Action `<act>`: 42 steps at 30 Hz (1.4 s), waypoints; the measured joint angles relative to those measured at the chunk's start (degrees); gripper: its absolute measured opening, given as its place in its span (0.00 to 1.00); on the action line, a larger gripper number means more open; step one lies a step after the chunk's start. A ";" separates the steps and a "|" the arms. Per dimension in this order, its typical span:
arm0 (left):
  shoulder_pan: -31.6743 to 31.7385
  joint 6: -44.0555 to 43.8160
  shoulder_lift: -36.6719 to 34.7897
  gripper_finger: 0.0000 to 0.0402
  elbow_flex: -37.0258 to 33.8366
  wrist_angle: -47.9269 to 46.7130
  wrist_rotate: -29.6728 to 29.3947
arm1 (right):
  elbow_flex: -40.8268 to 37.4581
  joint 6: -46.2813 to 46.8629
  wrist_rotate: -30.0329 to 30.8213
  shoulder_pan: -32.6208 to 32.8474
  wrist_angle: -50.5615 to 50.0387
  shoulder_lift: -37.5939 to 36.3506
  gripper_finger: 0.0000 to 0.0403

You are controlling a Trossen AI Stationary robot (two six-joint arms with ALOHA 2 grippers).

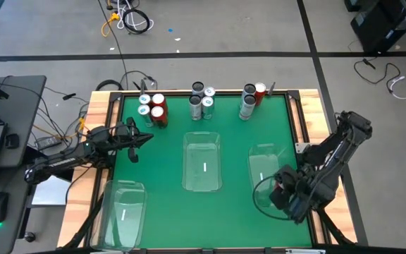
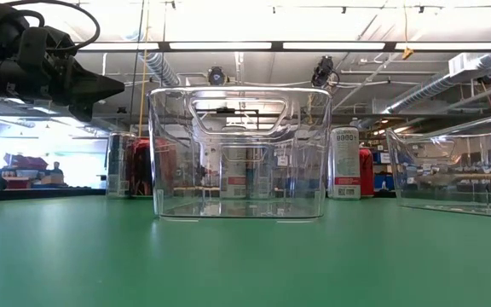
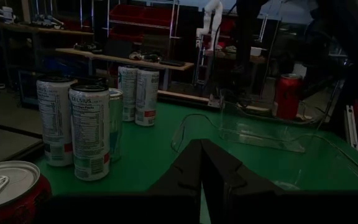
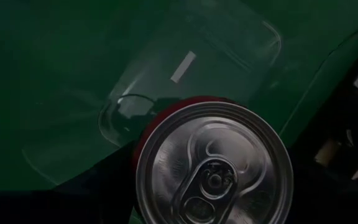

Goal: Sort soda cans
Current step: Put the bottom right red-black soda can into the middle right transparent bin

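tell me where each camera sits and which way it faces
High: above the table, looking straight down; both arms show.
Low: at mat height, looking level through the middle bin; one arm at upper left.
Left wrist: looks past the shut left claw at cans.
Right wrist: looks down on the red can.
High and low share the middle bin.

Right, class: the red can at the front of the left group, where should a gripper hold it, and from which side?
Hold the red can around its round wall, mid-height, coming from the open table side by the left gripper. It stands upright, with other cans close behind and beside it.
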 joint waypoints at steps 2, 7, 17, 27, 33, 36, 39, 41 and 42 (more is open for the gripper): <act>0.00 0.02 0.00 0.03 -0.01 0.00 0.00 | 0.00 0.54 0.02 0.05 -0.01 0.98 0.72; 0.01 0.02 0.02 0.03 0.01 0.00 0.00 | -2.57 2.99 0.22 0.03 2.60 2.35 0.72; 0.00 0.01 0.01 0.03 0.00 0.00 0.00 | -8.71 5.93 -0.08 0.01 10.62 2.19 0.72; 0.01 0.00 0.02 0.03 0.00 0.00 0.00 | -10.75 5.55 -5.31 -0.39 13.31 2.24 0.86; 0.00 0.02 0.02 0.03 0.00 0.00 0.00 | -9.66 1.55 -9.27 -1.99 11.44 2.23 0.94; 0.01 0.02 0.01 0.03 0.00 0.00 0.00 | -8.31 -0.08 -9.29 -2.78 10.65 2.17 0.93; 0.00 0.00 0.00 0.03 -0.01 0.00 0.00 | -6.19 -1.84 -9.28 -3.80 8.69 2.19 0.92; 0.01 0.00 0.00 0.03 -0.01 0.00 -0.02 | -4.17 -3.27 -9.26 -4.59 6.86 2.19 0.91; 0.01 0.02 0.00 0.03 -0.01 0.00 0.00 | -3.07 -3.89 -9.17 -4.99 5.47 2.19 0.91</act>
